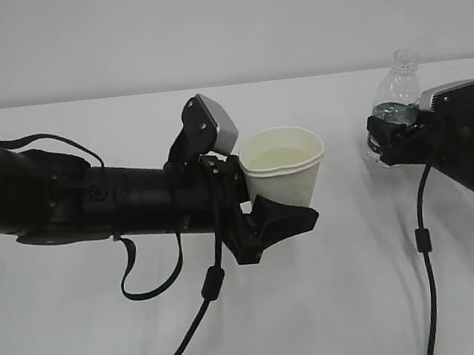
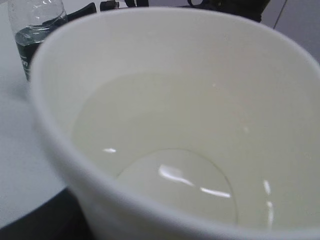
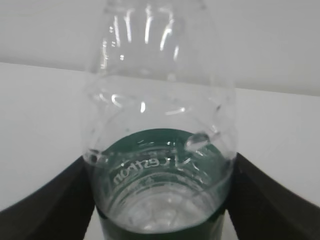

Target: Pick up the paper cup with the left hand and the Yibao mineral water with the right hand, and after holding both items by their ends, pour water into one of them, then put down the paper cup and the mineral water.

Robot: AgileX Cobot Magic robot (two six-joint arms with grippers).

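You see the white table (image 1: 85, 346) under both black arms. Your left gripper (image 1: 285, 215) clasps the small white tapered paper cup (image 1: 283, 166) upright near the middle, pale liquid pooled inside. Well apart, on the right, your right gripper (image 1: 392, 134) is clenched around the small clear ribbed plastic bottle (image 1: 396, 89) at its dark green label, the bottle upright.

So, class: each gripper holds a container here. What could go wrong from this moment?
1. The paper cup holds water and sits in the left gripper; a tilt or squeeze could spill it.
2. The Yibao mineral water is capless in the right gripper; tipping it would spill the remainder.
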